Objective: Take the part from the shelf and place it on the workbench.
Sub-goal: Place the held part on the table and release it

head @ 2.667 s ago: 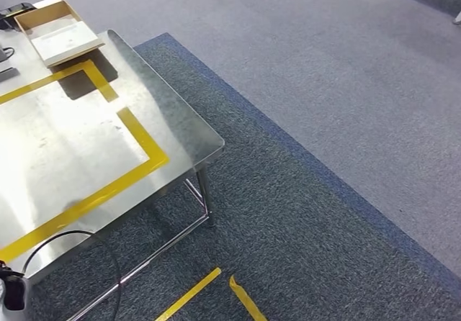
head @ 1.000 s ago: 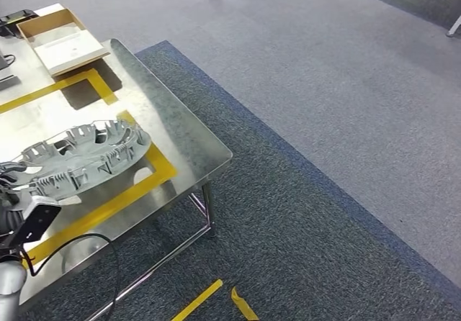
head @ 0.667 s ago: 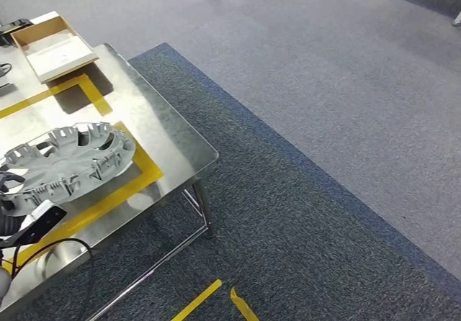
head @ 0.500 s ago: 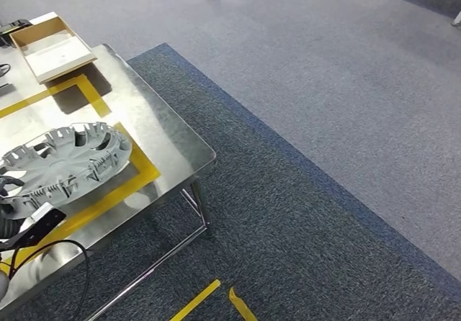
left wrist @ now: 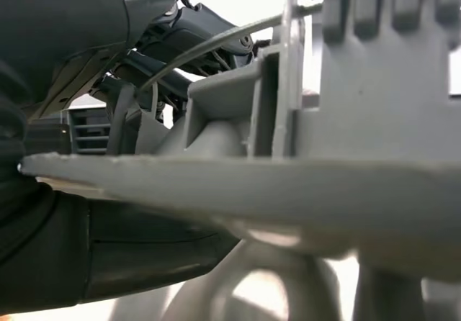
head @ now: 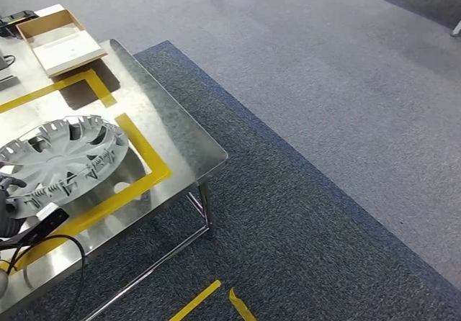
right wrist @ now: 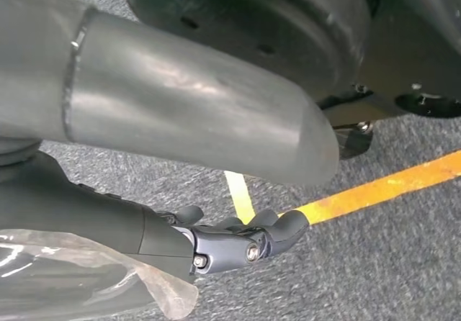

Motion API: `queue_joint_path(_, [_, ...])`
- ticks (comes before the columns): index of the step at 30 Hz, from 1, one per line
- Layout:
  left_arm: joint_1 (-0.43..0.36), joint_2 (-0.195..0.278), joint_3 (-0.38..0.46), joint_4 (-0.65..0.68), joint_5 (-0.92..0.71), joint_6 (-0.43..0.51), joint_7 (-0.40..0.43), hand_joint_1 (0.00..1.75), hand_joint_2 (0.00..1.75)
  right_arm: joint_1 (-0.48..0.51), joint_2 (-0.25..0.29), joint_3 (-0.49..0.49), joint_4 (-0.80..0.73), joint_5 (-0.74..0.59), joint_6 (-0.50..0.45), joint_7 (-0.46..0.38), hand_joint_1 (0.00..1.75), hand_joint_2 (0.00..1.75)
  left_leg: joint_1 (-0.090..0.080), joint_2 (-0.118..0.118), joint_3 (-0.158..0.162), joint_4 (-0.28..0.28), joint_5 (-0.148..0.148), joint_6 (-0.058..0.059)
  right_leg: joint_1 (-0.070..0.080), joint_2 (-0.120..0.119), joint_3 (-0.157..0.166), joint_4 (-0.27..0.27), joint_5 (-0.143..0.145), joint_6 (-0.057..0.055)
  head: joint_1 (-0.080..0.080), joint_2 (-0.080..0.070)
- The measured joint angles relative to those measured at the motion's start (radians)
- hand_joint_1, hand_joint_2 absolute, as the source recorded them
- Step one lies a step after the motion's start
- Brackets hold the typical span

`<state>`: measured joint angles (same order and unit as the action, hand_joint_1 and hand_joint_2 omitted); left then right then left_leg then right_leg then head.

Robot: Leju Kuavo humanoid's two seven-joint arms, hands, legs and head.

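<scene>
lower now than a second ago, the part (head: 60,159) lies nearly flat inside the yellow tape frame (head: 144,148) on the workbench (head: 184,137), where it belongs. my left hand (head: 8,206) at the near edge grips its rim, steadying it until it settles. my left wrist view shows that rim (left wrist: 245,184) edge-on between dark fingers (left wrist: 109,245). my right hand (right wrist: 239,242) hangs over the carpet, fingers loosely curled, holding nothing. beyond sits a cardboard box (head: 60,37).
</scene>
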<state>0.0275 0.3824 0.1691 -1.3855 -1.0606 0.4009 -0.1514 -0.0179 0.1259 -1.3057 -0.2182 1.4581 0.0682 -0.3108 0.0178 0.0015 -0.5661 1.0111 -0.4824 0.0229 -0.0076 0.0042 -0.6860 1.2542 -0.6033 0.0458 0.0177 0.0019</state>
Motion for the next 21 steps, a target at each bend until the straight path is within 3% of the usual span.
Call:
queue_joint_path(3, [0.005,-0.002,-0.001,0.006,0.0,0.0,0.001,1.75,1.75,-0.001,-0.002,-0.006,0.0,-0.001,0.0,-0.004,0.0,0.0,0.002,-0.003,-0.001,0.007,-0.006,-0.01,-0.005,0.001,0.081,-0.166,0.086,0.001,0.0,0.0])
queue_joint_path(5, [0.005,-0.003,-0.001,0.007,0.005,0.0,0.001,1.75,1.75,-0.002,-0.002,-0.008,0.0,-0.002,0.0,-0.007,0.0,0.0,0.001,-0.005,-0.004,0.012,-0.007,-0.022,-0.003,0.004,0.118,-0.234,0.101,-0.006,0.0,0.0])
queue_joint_path(9, [0.006,-0.002,-0.001,0.007,0.013,0.0,0.0,1.75,1.75,0.001,-0.002,-0.012,0.0,-0.002,0.0,-0.01,0.0,0.0,0.004,-0.005,-0.008,0.023,-0.017,-0.042,-0.003,0.0,0.125,-0.245,0.103,-0.031,-0.002,0.0])
queue_joint_path(11, [0.006,-0.003,-0.001,0.008,0.014,0.0,0.0,1.75,1.75,-0.001,-0.002,-0.014,0.0,-0.002,0.0,-0.01,0.0,0.0,0.005,-0.004,-0.044,0.108,-0.067,-0.048,-0.004,-0.006,0.128,-0.25,0.105,-0.043,-0.007,0.0])
queue_joint_path(13, [0.008,-0.005,-0.003,0.009,0.017,-0.001,-0.001,1.75,1.75,-0.001,-0.002,-0.015,0.0,-0.002,0.0,-0.01,0.0,0.0,0.005,-0.004,-0.103,0.237,-0.122,-0.051,-0.001,-0.012,0.13,-0.25,0.103,-0.05,-0.008,0.0])
queue_joint_path(14, [0.009,-0.008,-0.005,0.011,0.018,-0.002,-0.001,1.75,1.75,0.0,-0.002,-0.016,0.0,-0.002,0.001,-0.01,0.0,0.0,0.005,-0.004,-0.122,0.277,-0.13,-0.051,0.0,-0.016,0.13,-0.25,0.102,-0.051,-0.008,0.0])
queue_joint_path(15, [0.01,-0.01,-0.008,0.013,0.02,-0.003,-0.001,1.75,1.75,0.001,-0.002,-0.016,0.0,-0.002,0.002,-0.01,0.0,0.0,0.005,-0.004,-0.124,0.279,-0.117,-0.051,0.001,-0.02,0.132,-0.25,0.101,-0.052,-0.008,0.0])
queue_joint_path(16, [0.01,-0.012,-0.01,0.014,0.022,-0.004,-0.001,1.75,1.75,0.001,-0.002,-0.016,0.0,-0.002,0.002,-0.01,0.0,0.0,0.005,-0.003,-0.109,0.245,-0.088,-0.049,0.002,-0.025,0.134,-0.249,0.099,-0.052,-0.009,0.0])
queue_joint_path(18, [0.008,-0.014,-0.013,0.014,0.023,-0.004,-0.002,1.75,1.75,0.001,-0.002,-0.017,0.0,-0.002,0.002,-0.01,0.0,0.0,0.002,0.015,-0.052,0.118,-0.02,-0.044,0.004,-0.034,0.14,-0.248,0.095,-0.048,-0.009,0.0])
queue_joint_path(20, [0.004,-0.016,-0.018,0.014,0.023,-0.004,-0.003,1.75,1.75,0.0,-0.002,-0.017,0.0,-0.002,0.002,-0.01,0.0,0.0,-0.005,0.033,-0.016,0.032,0.002,-0.036,0.009,-0.044,0.141,-0.245,0.09,-0.039,-0.008,0.0])
queue_joint_path(21, [0.004,-0.017,-0.02,0.014,0.023,-0.004,-0.004,1.75,1.75,0.0,-0.002,-0.017,0.0,-0.002,0.002,-0.01,0.0,0.0,-0.009,0.033,-0.014,0.022,-0.002,-0.032,0.011,-0.05,0.14,-0.244,0.089,-0.034,-0.008,0.0])
